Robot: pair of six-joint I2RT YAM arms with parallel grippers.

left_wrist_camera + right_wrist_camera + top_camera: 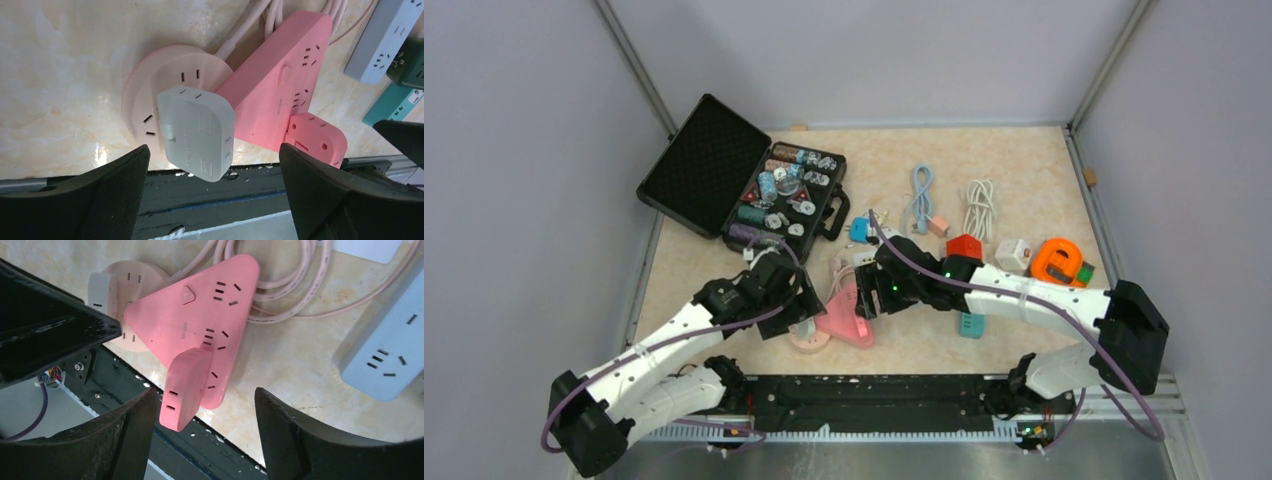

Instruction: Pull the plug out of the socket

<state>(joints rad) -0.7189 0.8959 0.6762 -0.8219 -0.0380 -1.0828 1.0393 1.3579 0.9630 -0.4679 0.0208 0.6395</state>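
The left gripper (213, 150) is spread wide and empty, flanking the white plug (195, 132) seated in the round socket (150, 85) on the table (60, 75). The right gripper (206, 392), likewise spread and empty, flanks a pink plug (182, 385) on the triangular strip (195, 305).

A grey-white plug (195, 132) (rounded, squarish) sits plugged into the round pale-pink socket (145, 95), overhanging its near rim.

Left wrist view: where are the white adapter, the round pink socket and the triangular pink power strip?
White adapter (197, 132): left wrist view, centre of top face.
Round pink socket (142, 85): left wrist view, bare face left of adapter.
Triangular pink power strip (260, 95): left wrist view, flat middle.
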